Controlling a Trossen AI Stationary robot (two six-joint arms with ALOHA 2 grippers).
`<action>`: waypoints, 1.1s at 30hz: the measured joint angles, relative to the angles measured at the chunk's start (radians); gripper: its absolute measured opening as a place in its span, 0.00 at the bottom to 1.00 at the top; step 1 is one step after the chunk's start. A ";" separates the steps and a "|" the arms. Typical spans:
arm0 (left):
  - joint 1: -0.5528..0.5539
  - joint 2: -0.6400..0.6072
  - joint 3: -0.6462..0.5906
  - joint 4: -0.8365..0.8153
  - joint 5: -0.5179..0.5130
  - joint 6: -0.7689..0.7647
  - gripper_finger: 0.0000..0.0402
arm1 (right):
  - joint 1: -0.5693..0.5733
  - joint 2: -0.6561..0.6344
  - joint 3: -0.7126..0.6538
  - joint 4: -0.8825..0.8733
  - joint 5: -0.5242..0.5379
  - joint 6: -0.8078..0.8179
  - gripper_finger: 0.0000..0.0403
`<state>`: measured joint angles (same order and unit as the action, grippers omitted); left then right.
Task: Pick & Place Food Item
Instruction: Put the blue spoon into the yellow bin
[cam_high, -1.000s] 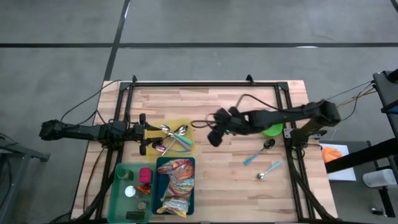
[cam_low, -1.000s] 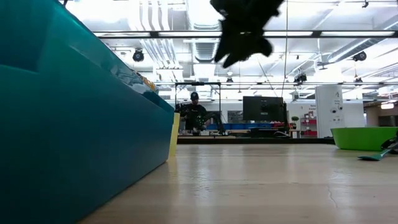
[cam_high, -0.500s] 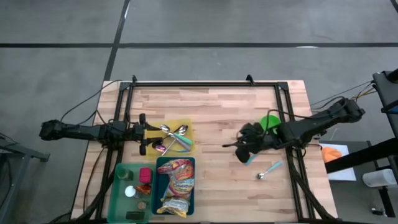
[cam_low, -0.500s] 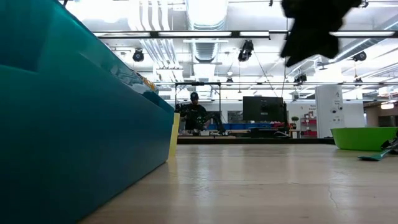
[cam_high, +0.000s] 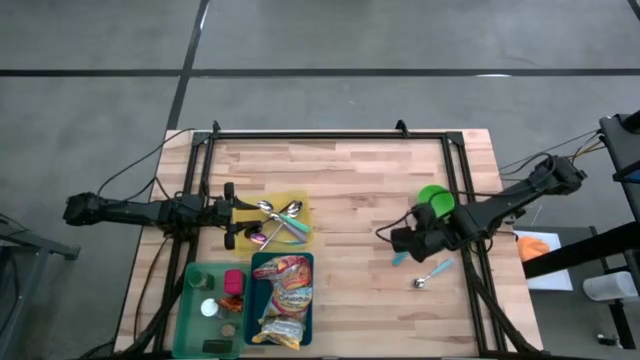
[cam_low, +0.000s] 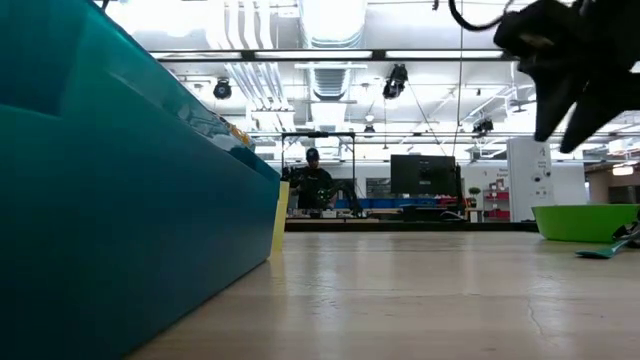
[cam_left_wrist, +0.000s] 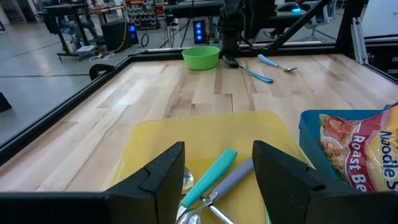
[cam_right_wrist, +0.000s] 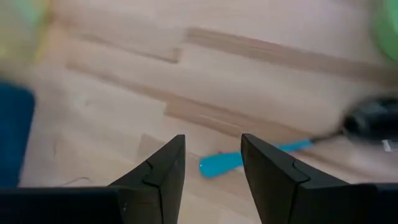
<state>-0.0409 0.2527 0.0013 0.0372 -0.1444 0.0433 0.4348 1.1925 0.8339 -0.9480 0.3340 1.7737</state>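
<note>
the right gripper (cam_high: 404, 240) has swung back across the table in the last second, from beside the yellow plate (cam_high: 245, 209) to just over the blue-handled spoon (cam_right_wrist: 261, 154) near the green bowl (cam_high: 436, 199). its fingers stand apart with nothing between them. the left gripper (cam_high: 229, 215) waits, parted and empty, at the plate's edge. the food item, a snack bag (cam_high: 283, 298), lies in the teal bin (cam_high: 310, 297), well apart from the right gripper. by my reckoning, this move takes it away from the food.
</note>
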 joint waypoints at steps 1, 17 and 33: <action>0.000 0.000 0.000 0.000 0.000 0.000 0.47 | 0.006 0.000 0.002 -0.027 0.000 0.064 0.38; 0.000 0.000 0.000 0.000 0.000 0.000 0.47 | 0.018 0.128 -0.023 -0.143 0.013 0.668 0.38; 0.000 0.000 0.000 0.000 0.000 0.000 0.47 | -0.041 0.357 0.038 -0.142 -0.148 0.713 0.38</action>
<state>-0.0410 0.2527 0.0013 0.0376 -0.1446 0.0431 0.3942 1.5498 0.8718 -1.0901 0.1861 2.4868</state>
